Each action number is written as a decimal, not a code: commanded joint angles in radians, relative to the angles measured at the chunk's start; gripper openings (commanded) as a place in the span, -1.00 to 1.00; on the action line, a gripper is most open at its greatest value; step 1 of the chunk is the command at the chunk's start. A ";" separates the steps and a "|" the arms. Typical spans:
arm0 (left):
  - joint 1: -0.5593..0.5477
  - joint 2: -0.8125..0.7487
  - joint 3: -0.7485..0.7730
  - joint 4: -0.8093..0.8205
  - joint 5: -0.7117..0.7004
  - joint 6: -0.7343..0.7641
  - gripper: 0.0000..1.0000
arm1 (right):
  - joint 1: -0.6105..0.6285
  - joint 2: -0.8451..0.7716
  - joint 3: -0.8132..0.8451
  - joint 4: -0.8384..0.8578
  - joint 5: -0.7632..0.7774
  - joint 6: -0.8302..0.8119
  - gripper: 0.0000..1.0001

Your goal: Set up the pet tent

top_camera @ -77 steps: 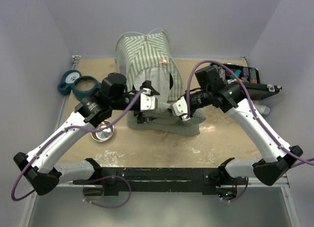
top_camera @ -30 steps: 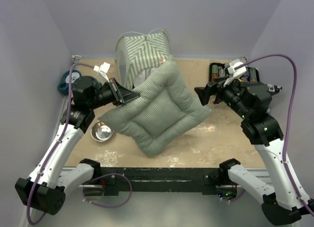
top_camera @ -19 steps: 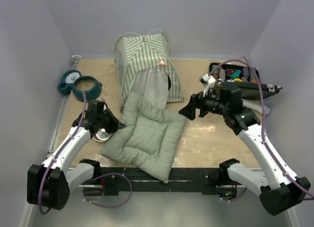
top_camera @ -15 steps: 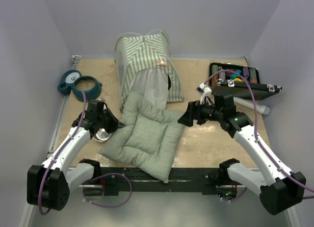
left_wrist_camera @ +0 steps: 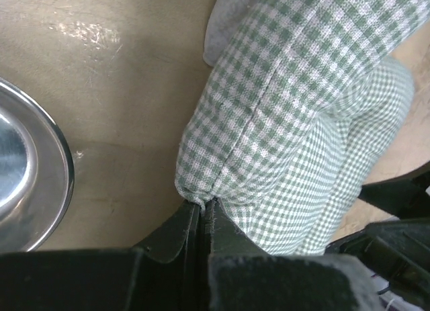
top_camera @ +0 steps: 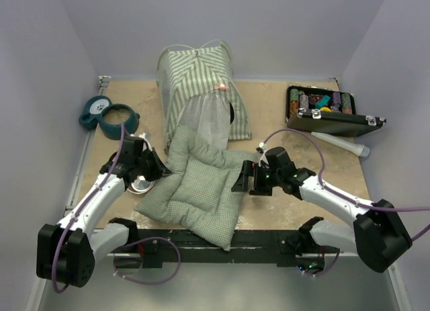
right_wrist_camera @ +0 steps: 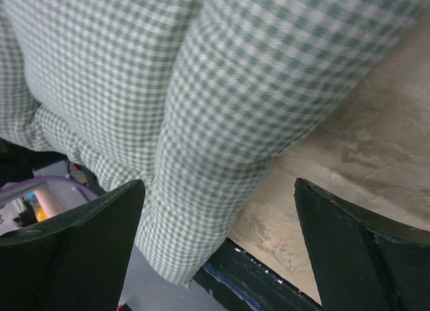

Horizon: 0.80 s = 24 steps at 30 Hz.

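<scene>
The pet tent (top_camera: pixel 200 82) is seen standing upright on the bench (top_camera: pixel 295 150) just behind the green checked cushion (top_camera: pixel 198 190), its mesh front meeting the cushion's far edge. The cushion's left edge is pinched between the pressed-together fingers of the left end effector (left_wrist_camera: pixel 201 213), beside a metal bowl (left_wrist_camera: pixel 27 183). The right end effector (right_wrist_camera: pixel 218 183) is spread wide at the cushion's right edge.
</scene>
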 commanded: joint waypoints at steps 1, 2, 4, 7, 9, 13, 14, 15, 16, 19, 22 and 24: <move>-0.046 0.056 0.050 0.020 0.059 0.103 -1.00 | 0.036 0.041 -0.068 0.136 0.025 0.158 0.97; -0.064 0.066 0.061 0.022 0.059 0.108 -1.00 | 0.045 0.043 -0.082 0.145 0.034 0.181 0.96; -0.079 0.055 0.055 0.048 0.067 0.103 -1.00 | 0.059 0.054 -0.096 0.182 0.030 0.216 0.97; -0.119 0.044 0.052 0.065 0.042 0.112 -1.00 | 0.128 0.072 -0.093 0.355 0.034 0.259 0.83; -0.148 0.041 0.061 0.072 0.099 0.134 -1.00 | 0.163 0.083 -0.061 0.424 0.036 0.253 0.21; -0.262 0.035 0.152 0.100 0.277 0.285 -1.00 | 0.168 0.019 0.099 0.287 -0.021 0.102 -1.00; -0.262 0.052 0.176 0.082 0.304 0.307 -1.00 | 0.168 -0.020 0.125 0.247 -0.017 0.073 -1.00; -0.262 0.085 0.193 0.065 0.338 0.316 -1.00 | 0.168 -0.064 0.148 0.183 -0.004 0.045 -1.00; -0.262 0.122 0.204 0.068 0.402 0.338 -1.00 | 0.170 -0.084 0.175 0.126 0.000 -0.004 -1.00; -0.264 0.205 0.244 0.072 0.487 0.368 -1.00 | 0.170 -0.115 0.231 0.021 -0.006 -0.073 -1.00; -0.279 0.320 0.316 0.007 0.585 0.436 -1.00 | 0.170 -0.140 0.261 -0.002 -0.087 -0.112 -1.00; -0.300 0.372 0.362 -0.013 0.634 0.469 -1.00 | 0.171 -0.155 0.248 -0.023 -0.144 -0.139 -1.00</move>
